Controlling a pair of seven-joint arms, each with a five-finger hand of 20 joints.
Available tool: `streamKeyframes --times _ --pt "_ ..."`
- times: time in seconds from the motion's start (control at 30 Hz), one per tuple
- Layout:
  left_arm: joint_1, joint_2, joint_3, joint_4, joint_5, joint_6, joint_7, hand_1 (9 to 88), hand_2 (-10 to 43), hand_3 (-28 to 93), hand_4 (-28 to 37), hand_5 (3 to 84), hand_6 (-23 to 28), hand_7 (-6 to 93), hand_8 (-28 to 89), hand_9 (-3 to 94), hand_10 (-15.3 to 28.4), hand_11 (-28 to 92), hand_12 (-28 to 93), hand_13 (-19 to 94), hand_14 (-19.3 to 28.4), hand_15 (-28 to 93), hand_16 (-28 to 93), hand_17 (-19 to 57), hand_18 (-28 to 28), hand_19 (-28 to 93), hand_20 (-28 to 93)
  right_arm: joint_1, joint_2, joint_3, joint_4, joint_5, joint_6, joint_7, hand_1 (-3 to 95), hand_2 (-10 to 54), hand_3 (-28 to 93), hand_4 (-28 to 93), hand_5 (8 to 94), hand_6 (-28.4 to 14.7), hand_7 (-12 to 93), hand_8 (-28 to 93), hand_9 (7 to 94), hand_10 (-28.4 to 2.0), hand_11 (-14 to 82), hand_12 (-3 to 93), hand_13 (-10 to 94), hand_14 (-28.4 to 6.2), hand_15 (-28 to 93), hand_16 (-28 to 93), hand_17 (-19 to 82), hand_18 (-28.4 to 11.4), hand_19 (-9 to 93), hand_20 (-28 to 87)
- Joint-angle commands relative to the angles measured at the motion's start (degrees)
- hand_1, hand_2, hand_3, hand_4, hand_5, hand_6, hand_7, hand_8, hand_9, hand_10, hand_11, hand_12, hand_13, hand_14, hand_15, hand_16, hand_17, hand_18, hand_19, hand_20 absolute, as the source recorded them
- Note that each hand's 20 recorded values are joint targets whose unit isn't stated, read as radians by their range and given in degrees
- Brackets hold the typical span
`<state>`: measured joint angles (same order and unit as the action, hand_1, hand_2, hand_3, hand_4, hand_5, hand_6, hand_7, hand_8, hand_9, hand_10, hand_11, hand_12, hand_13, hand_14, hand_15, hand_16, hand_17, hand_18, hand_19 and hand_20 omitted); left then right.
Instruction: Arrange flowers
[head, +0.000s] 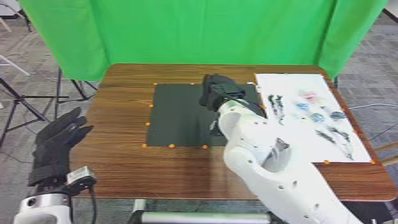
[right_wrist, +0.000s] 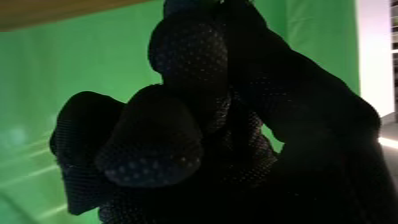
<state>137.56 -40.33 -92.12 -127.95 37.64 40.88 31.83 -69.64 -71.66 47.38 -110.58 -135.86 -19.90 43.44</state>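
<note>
My right hand (head: 222, 92) is over the upper right part of the dark mat (head: 182, 115). In the right wrist view my right hand (right_wrist: 191, 120) has curled fingers, its thumb close against a fingertip; no flower can be made out there. Something small and dark shows against the mat beside my right forearm, partly covered, too unclear to name. Dark stems (head: 277, 107), a pink flower (head: 307, 95), blue flowers (head: 317, 117) and more dark stems (head: 338, 137) lie on the white sheet (head: 293, 82). My left hand (head: 58, 145) is open at the table's left edge.
The brown table (head: 120, 165) carries the mat and the sheet side by side, with small orange markers along their edges. My right forearm crosses the sheet's left part. Behind the table hangs a green curtain (head: 195, 35); a dark stand (head: 31, 117) is on the floor at the left.
</note>
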Motion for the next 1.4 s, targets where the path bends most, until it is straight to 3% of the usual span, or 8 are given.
streamKeyframes --times 0.03,0.23,0.37,0.4,0.53,0.97,1.17,1.4 --pt "-2.11 -2.57 0.19 0.53 3.16 -2.49 -2.99 26.7 5.7 83 -19.6 37.9 9.8 16.4 -12 31.3 19.3 37 5 24 26.8 65 -18 -9.1 21.8 62 3 -0.09 -7.20 -2.09 3.02 -3.98 -1.93 -3.52 53.1 -8.1 77 -24 86.4 -5.1 23 26 91.4 -11.1 46.7 26.7 94 -3.5 65 24 70 -15.7 93 39" --pt "-4.19 -3.45 1.58 1.27 3.92 -3.43 -3.61 26.6 5.7 83 -19.5 37.8 9.8 16.4 -11 31.3 19.3 37 5 24 26.8 66 -18 -9.1 21.8 62 3 -0.23 -10.57 -2.89 6.39 -6.05 -2.25 -4.73 53.1 -8.1 77 -24 86.4 -5.0 24 26 91.4 -11.1 46.7 26.7 94 -3.4 65 24 70 -15.6 93 39" --pt "-6.64 -4.93 2.51 2.10 5.66 -4.97 -4.94 26.8 5.8 83 -19.6 37.8 9.8 16.4 -11 31.3 19.3 37 5 24 26.8 66 -18 -9.1 21.7 62 3 -0.84 -12.49 -2.74 8.58 -7.08 -3.07 -4.71 53.0 -8.1 77 -24 86.5 -4.9 24 26 91.5 -11.1 46.8 26.7 94 -3.4 65 24 70 -15.6 93 39" --pt "-7.24 -4.59 3.02 2.30 5.40 -4.86 -4.68 26.8 5.8 83 -19.7 37.8 9.8 16.4 -12 31.3 19.3 37 5 24 26.8 66 -18 -9.1 21.7 62 3 -1.06 -12.63 -2.82 8.88 -7.35 -2.86 -4.73 53.0 -8.1 77 -24 86.5 -5.0 24 26 91.4 -11.0 46.8 26.7 94 -3.4 65 24 70 -15.6 93 39" --pt "-8.98 -5.87 3.79 2.94 6.74 -6.17 -5.80 26.7 5.7 83 -19.6 37.7 9.6 16.6 -12 31.2 19.3 37 5 24 26.8 66 -18 -9.1 21.8 62 3 -1.57 -13.53 -3.16 11.46 -8.13 -2.85 -4.00 53.0 -8.1 77 -24 86.5 -5.0 24 26 91.4 -11.0 46.9 26.7 94 -3.4 65 24 70 -15.7 93 39" --pt "-9.81 -9.37 2.64 3.57 10.06 -9.26 -8.70 26.7 5.7 83 -19.2 37.7 9.7 16.5 -12 31.2 19.3 37 5 24 26.9 66 -18 -9.1 21.7 62 3 -5.91 -15.64 -1.63 14.76 -11.32 -6.75 -3.88 52.8 -7.9 76 -24 86.4 -4.9 24 26 91.4 -10.9 46.9 26.6 94 -3.3 65 24 70 -15.8 93 39" --pt "-11.74 -9.98 3.41 4.19 11.01 -10.46 -9.89 26.8 5.7 83 -19.3 37.7 9.7 16.4 -12 31.3 19.3 37 5 24 26.9 66 -18 -9.1 21.8 62 3 -7.04 -16.57 -1.80 14.68 -11.90 -7.24 -4.69 52.8 -7.9 76 -23 86.5 -4.9 24 25 91.4 -10.9 46.9 26.7 94 -3.4 65 24 70 -15.9 93 39" --pt "-12.33 -10.34 3.70 4.32 11.71 -10.83 -10.69 26.9 5.8 83 -19.3 37.7 9.7 16.3 -11 31.2 19.3 37 5 24 26.8 66 -18 -9.1 21.7 62 3 -7.64 -17.60 -2.21 13.88 -13.15 -7.60 -6.21 52.6 -8.2 76 -23 86.5 -4.8 24 25 91.5 -10.8 46.8 26.6 94 -3.5 65 24 70 -16.0 93 38"
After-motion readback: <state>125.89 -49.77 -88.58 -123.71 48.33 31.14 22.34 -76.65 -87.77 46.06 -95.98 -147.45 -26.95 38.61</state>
